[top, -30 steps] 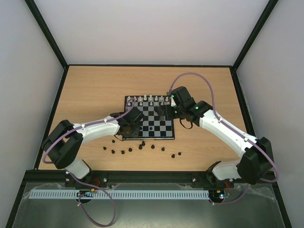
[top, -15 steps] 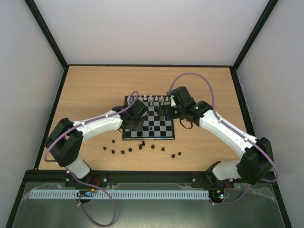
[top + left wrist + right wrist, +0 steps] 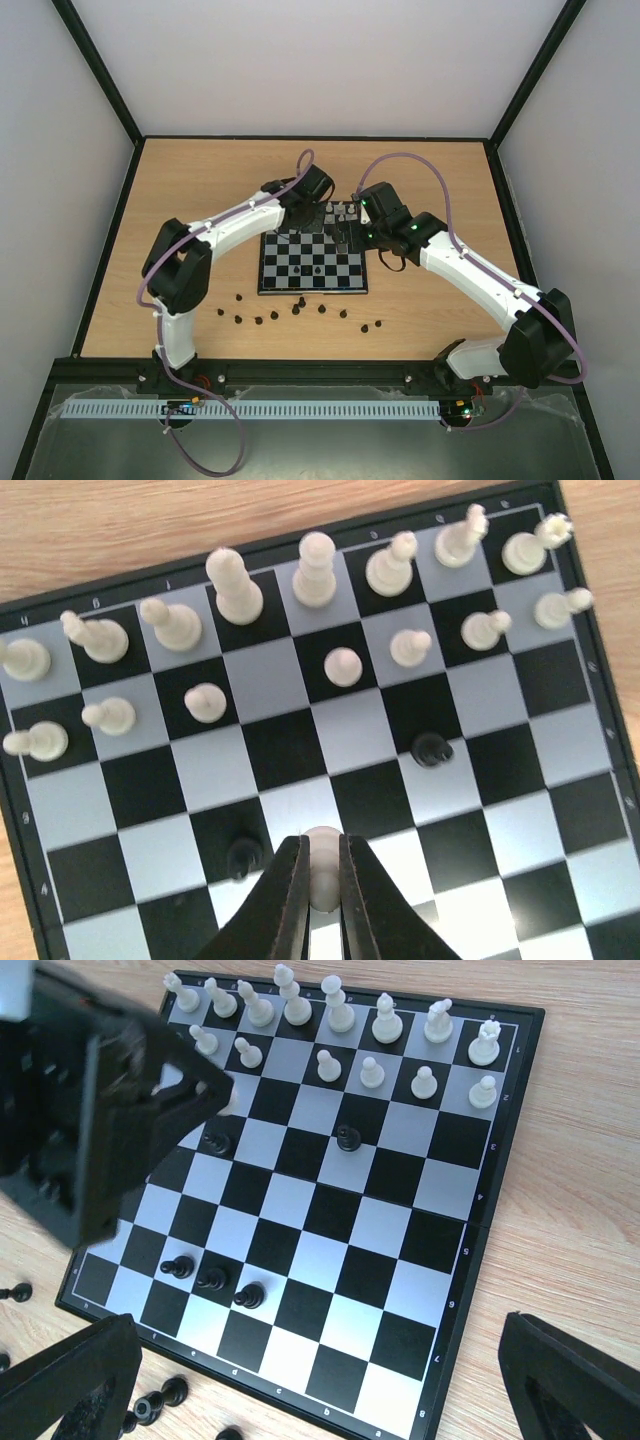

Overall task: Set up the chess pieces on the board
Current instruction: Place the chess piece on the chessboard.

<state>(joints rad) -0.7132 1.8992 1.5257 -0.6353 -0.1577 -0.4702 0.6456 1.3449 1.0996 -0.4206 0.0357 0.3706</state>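
White nearly set along the board's (image 3: 400, 1175) far edge; left end effector (image 3: 322, 845) clamped on a white pawn (image 3: 322, 858) over mid-board, right end effector (image 3: 320, 1360) wide open above the board, most black pieces (image 3: 300, 312) loose on the counter (image 3: 200, 200) by its near edge.

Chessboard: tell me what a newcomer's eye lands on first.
The left gripper pinches a white piece over the board. White pieces nearly fill its two far rows, while black pieces lie scattered on the table off its near edge.
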